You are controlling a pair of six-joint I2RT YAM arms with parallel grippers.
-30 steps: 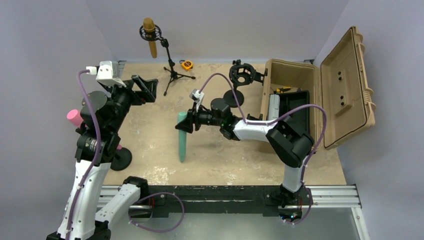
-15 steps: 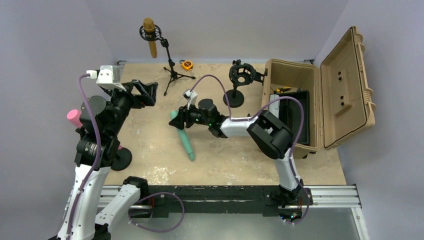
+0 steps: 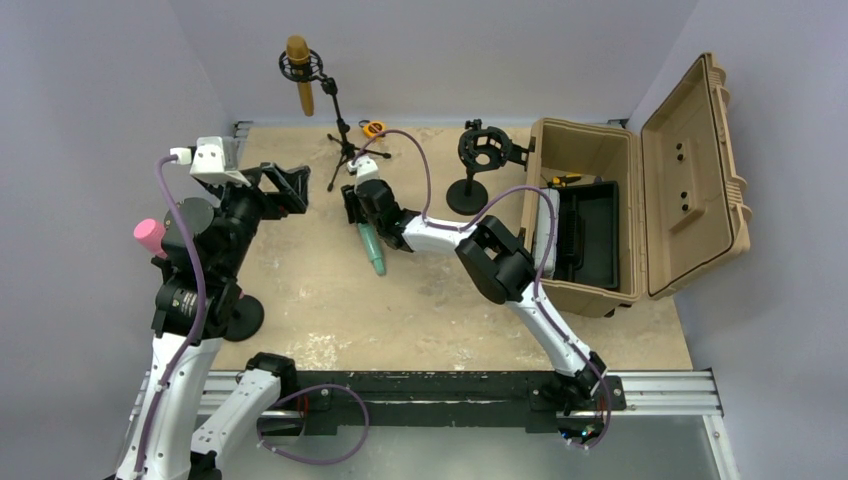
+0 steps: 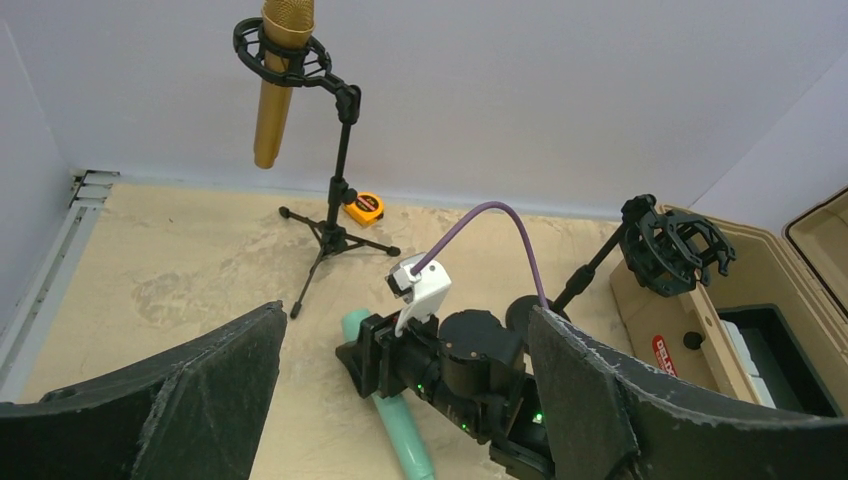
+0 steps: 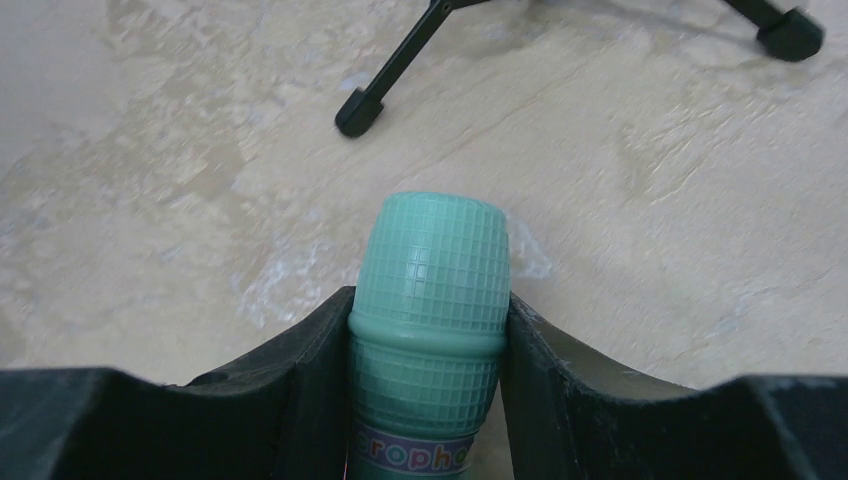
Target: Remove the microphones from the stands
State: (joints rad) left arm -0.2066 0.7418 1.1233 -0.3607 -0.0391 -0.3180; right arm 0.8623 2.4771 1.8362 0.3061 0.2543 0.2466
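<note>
Right gripper (image 5: 428, 312): closed partway on the green mic (image 5: 432, 250), gripping just below the head, which pokes out past the fingertips
Mic axis: in line with the right jaws, with the body running back under the wrist
Mic and table (image 3: 300, 290): low over it, but whether the tail rests on it cannot be told
Left gripper (image 4: 400, 385): jaws spread wide, holding nothing
From the left jaws: the mic lies ahead and lower, framed in the gap between them and well apart from both, tail end toward them
Nearer arm: the right, which has the mic in hand, while the left only faces it
Empty stand (image 3: 487, 150): off to the right of the right jaws and well apart, with nothing in its mount
Step, as judged: the mic looks free of the stand, and what remains seems to be setting it down on its side on the table and letting go
Gold mic (image 3: 299, 75): hangs in a mount on a tripod (image 3: 345, 150) ahead of both pairs of jaws, with one tripod foot near the green head
Pink mic (image 3: 148, 236): behind the left jaws, half hidden by that arm
Case (image 3: 695, 160): lid up, far right of the right jaws
Inside the case: a black tray (image 3: 590, 245) and a small yellow-handled item at the far end, the rest too small to name
Risk, as judged: a push forward could knock the tripod foot
</note>
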